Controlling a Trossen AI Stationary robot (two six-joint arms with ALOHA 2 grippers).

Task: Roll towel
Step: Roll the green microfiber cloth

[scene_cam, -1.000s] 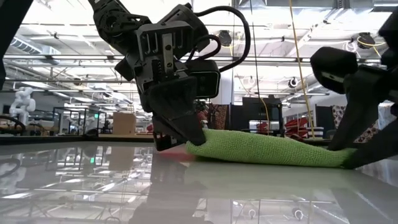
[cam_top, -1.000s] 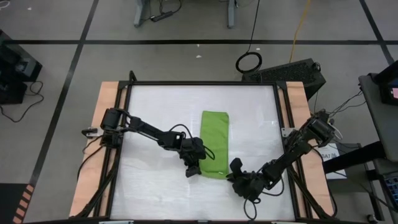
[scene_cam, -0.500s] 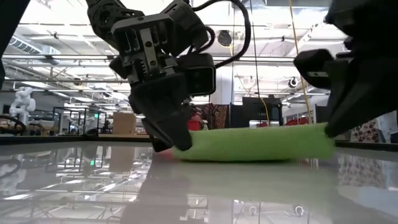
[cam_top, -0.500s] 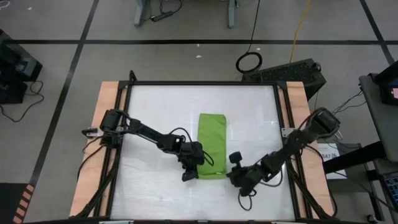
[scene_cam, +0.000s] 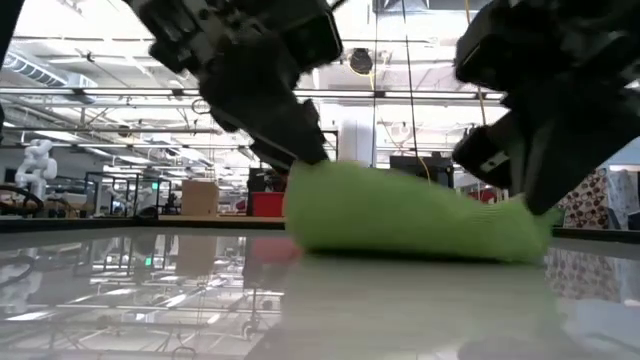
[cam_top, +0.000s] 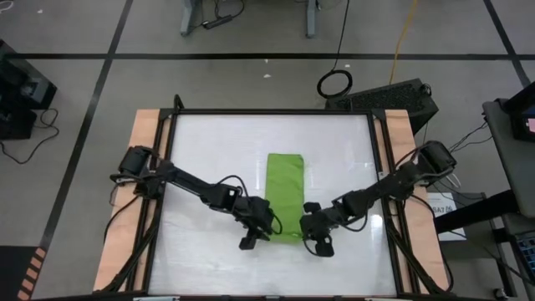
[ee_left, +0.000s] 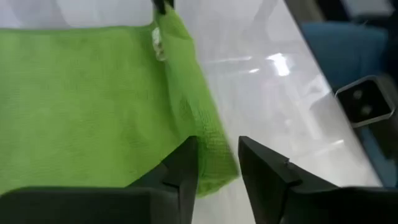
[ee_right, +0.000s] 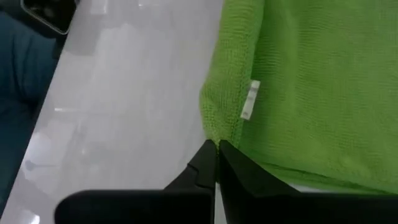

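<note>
The lime-green towel [cam_top: 284, 194] lies folded into a long strip running from far to near at the table's middle. Its far part rests flat, and its near end [scene_cam: 400, 215] is raised in a hump. My left gripper [cam_top: 266, 231] is at the strip's near left corner and is opening around it. It also shows in the low view [scene_cam: 300, 155] and in its wrist view [ee_left: 217, 165]. My right gripper [cam_top: 304, 227] is at the near right corner and is shut on it. It too shows in the low view [scene_cam: 535, 200] and in its wrist view [ee_right: 216, 152]. My left gripper has the towel's near left corner [ee_left: 214, 149] between its two parted fingers, which come slanting down from the table's left. The corner is lifted off the table. One layer or several, I cannot tell. My right gripper pinches the towel's near right corner [ee_right: 219, 134] between its two fingers, close beside a small white tag [ee_right: 250, 99]. The fingers come slanting down from the table's right. The corner is raised a little above the table.
The glossy white tabletop [cam_top: 209, 150] has free room on all sides of the towel. Wooden side rails [cam_top: 144, 134] and a black frame border it. Beyond the far edge stand cables and a black box [cam_top: 393, 92].
My right gripper has risen a little at the towel's near right corner. My left gripper has shifted a little toward the near edge. The towel's near end lay flat on the table and is now lifted into a hump, while its far part has stayed flat.
</note>
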